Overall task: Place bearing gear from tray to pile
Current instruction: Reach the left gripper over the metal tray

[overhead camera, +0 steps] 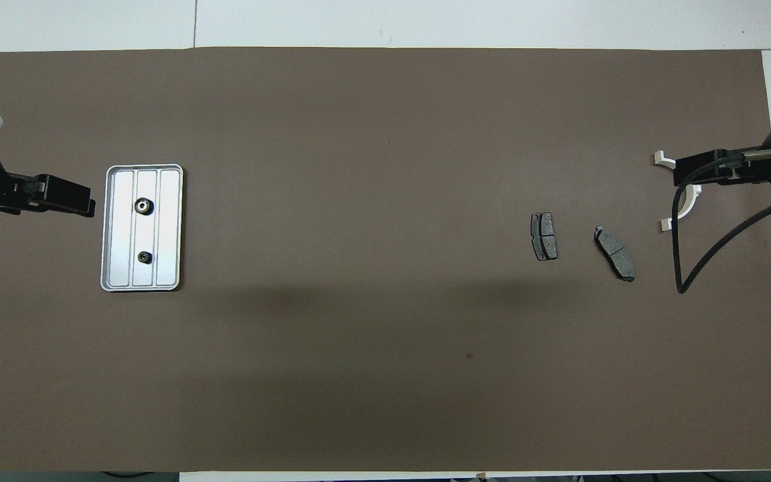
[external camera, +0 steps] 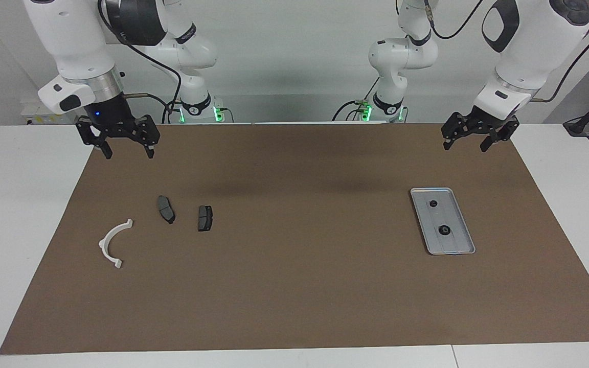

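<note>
While both grippers hang open and empty, left gripper (external camera: 471,138) above the mat near one tray (external camera: 457,244) holding two gears (external camera: 444,229), right gripper (external camera: 125,145) near two brake pads (external camera: 205,217) and one white bracket (external camera: 112,242).

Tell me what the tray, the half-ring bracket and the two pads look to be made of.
The tray: seemingly metal, silver-grey with a bright sheen on its ribbed floor. The half-ring bracket: probably plastic, plain matte white. The two pads: dark grey and dull, a speckled face; likely a friction compound, though the look leaves it open.

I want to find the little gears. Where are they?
Both gears lie in the tray, at the left arm's end of the brown mat, apart from the brake pads.
</note>
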Controlling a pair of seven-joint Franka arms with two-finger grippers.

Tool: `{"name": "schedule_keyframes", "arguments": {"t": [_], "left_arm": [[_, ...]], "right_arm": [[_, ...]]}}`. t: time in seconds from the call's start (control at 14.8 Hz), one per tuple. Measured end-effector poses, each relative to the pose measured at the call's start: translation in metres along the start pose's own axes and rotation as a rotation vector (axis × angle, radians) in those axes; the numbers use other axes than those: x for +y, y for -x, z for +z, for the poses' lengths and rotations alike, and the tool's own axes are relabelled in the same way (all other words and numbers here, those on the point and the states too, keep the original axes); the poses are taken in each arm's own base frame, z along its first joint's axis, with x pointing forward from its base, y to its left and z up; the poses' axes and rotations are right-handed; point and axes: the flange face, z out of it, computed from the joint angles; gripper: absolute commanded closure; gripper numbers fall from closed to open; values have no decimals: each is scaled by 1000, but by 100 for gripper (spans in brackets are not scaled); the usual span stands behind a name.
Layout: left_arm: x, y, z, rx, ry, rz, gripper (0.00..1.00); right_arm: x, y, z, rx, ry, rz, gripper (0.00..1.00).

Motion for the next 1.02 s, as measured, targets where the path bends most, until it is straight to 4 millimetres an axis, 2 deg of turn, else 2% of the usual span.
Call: {"name": "schedule_keyframes", "arguments": {"t": [0.34, 0.47, 0.81, 1.02], "left_arm": [[1, 2, -4, 17, -1, 2, 0], [-2, 2, 5, 48, -3, -4, 0], [-26, 20, 73, 93, -9, -46, 0], [-33, 13, 110, 95, -10, -51, 0]], "right_arm": [[0, 0, 0, 0, 0, 0, 0], [0, 0, 0, 0, 0, 0, 0], [1, 0, 0, 0, 0, 1, 0], [1, 0, 0, 0, 0, 1, 0]]}}
